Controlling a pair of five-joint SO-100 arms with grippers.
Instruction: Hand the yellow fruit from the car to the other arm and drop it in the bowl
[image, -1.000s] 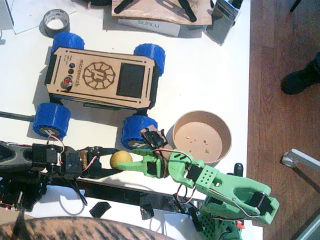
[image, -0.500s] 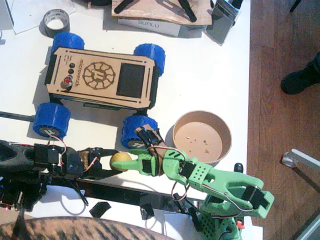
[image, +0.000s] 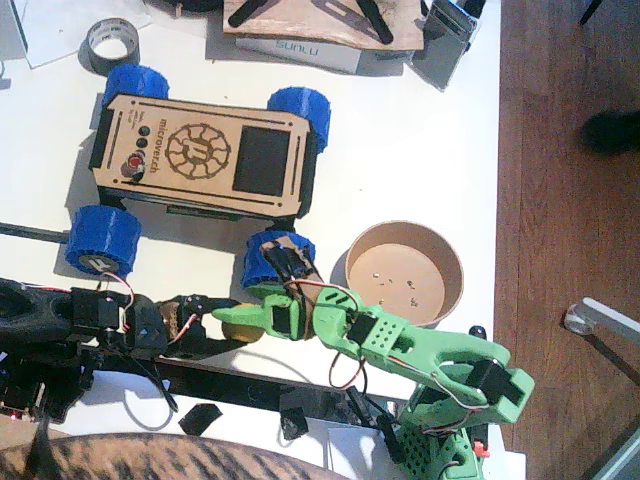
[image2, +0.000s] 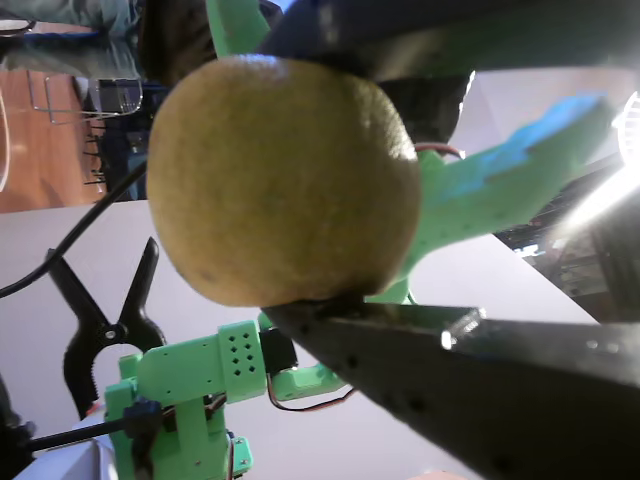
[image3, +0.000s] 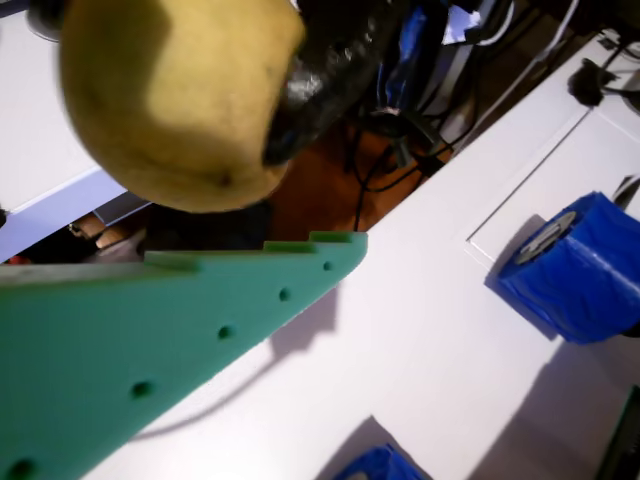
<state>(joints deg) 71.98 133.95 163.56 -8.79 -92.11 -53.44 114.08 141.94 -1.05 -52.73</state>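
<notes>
White table (image: 420, 150), "microtech" car (image: 205, 155), "SUNLU" box (image: 300, 50)

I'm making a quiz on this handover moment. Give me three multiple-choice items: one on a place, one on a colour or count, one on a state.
1. Where is the fruit?
A. in the bowl
B. between the two claws, in front of the car
C. on top of the car

2. How many blue wheels show on the car in the fixed view?
A. two
B. four
C. six

3. What does the bowl hold?
A. only small crumbs
B. the fruit
C. a tape roll

Key: 1 B, the left claw is shut on the fruit, with the right claw at it; 2 B, one wheel at each corner; 3 A, only specks lie on its floor.
</notes>
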